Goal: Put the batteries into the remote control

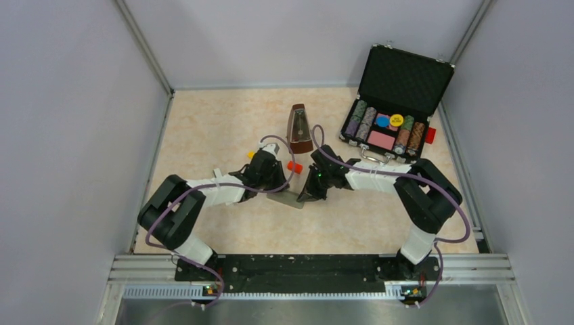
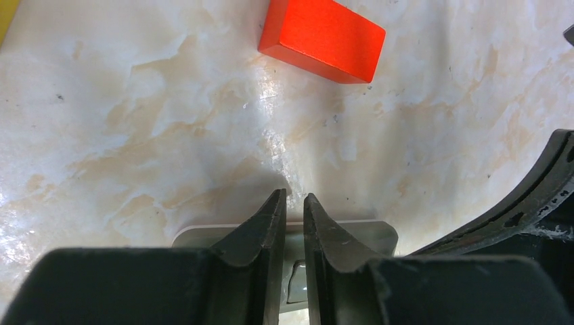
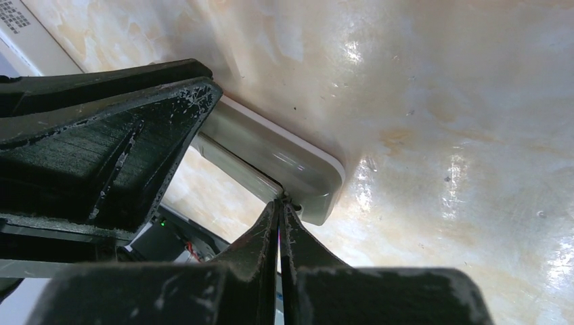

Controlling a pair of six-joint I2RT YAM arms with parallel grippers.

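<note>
The grey remote control (image 1: 287, 200) lies flat between my two grippers. In the left wrist view my left gripper (image 2: 291, 198) stands over the remote (image 2: 359, 233), its jaws almost together with only a thin gap and nothing between them. A recess in the remote shows through that gap. In the right wrist view my right gripper (image 3: 280, 203) is shut, its tips touching a seam at the rounded end of the remote (image 3: 284, 154). The batteries are out of view.
A chunky red-orange block (image 1: 294, 165) lies just beyond the grippers and shows in the left wrist view (image 2: 322, 39). A yellow block (image 1: 251, 154) lies left of it. A brown metronome (image 1: 299, 127) stands behind. An open black case of poker chips (image 1: 396, 108) sits at the back right.
</note>
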